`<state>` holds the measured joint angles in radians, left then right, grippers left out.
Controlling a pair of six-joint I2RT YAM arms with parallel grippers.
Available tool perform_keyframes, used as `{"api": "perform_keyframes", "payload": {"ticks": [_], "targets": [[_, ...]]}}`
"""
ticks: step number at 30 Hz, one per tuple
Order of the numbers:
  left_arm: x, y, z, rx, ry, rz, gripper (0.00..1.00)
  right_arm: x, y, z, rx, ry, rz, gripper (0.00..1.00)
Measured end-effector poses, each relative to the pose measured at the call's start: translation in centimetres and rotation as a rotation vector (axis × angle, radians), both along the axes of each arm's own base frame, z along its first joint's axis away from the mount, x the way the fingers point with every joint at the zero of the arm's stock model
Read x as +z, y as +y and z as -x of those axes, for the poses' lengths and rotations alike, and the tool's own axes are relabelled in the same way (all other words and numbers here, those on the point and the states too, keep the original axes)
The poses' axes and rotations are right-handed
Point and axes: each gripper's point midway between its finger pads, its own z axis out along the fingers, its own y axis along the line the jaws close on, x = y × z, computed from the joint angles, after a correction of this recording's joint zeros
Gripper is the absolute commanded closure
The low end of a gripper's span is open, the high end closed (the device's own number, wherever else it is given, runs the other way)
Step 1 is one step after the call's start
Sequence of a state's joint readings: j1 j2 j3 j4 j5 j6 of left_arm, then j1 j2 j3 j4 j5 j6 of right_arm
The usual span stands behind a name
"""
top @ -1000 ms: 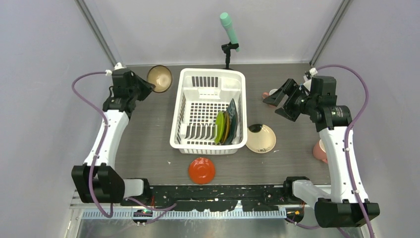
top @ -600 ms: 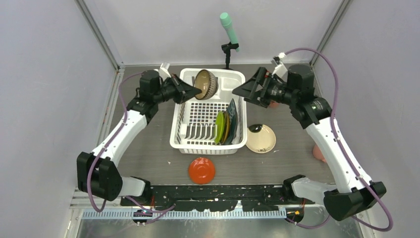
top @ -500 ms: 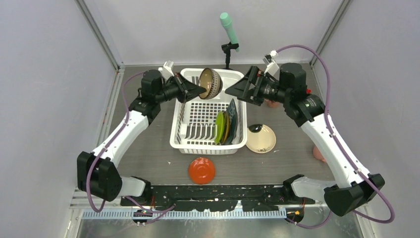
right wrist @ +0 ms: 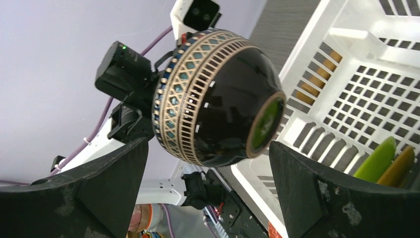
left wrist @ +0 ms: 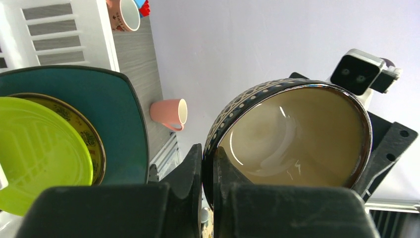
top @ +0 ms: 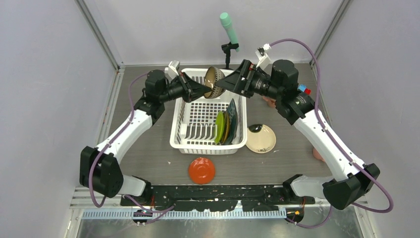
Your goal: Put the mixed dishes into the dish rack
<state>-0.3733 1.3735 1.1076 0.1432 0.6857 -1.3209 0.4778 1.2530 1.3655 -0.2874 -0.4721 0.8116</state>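
Bowl (top: 214, 82) in raised left gripper (top: 204, 89), over rack (top: 180, 115)

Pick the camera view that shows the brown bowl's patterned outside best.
The right wrist view: the brown bowl fills much of the frame, lattice band and foot visible. The left wrist view shows mostly its glossy inside, only a sliver of pattern. The top external view shows it small, above the dish rack's far end.

Perhaps five plates (top: 261, 139), one bowl (top: 214, 82), two mugs (left wrist: 168, 113)
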Motion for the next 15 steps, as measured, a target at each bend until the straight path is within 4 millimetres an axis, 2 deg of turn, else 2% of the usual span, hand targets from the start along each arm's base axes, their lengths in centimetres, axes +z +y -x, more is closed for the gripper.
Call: {"api": "perform_keyframes", "payload": {"ticks": [5, 7, 11, 14, 15], "targets": [[-0.3, -0.6, 0.1, -0.026, 0.009, 0.008, 1.00, 0.7, 0.4, 0.0, 0.007, -0.030, -0.019, 0.03], [-0.5, -0.8, 0.1, -0.030, 0.010, 0.007, 1.00, 0.6, 0.5, 0.0, 0.005, -0.025, -0.014, 0.08], [-1.1, -1.2, -0.1, -0.037, 0.022, 0.002, 1.00, -0.3, 0.5, -0.4, -0.013, -0.005, 0.009, 0.21], [-1.8, -1.3, -0.5, -0.033, 0.033, -0.007, 1.00, -1.0, 0.3, -0.9, -0.036, 0.005, 0.031, 0.41], [-1.9, -1.2, -0.6, -0.029, 0.034, -0.010, 1.00, -1.1, 0.2, -1.0, -0.045, 0.006, 0.040, 0.44]]}}
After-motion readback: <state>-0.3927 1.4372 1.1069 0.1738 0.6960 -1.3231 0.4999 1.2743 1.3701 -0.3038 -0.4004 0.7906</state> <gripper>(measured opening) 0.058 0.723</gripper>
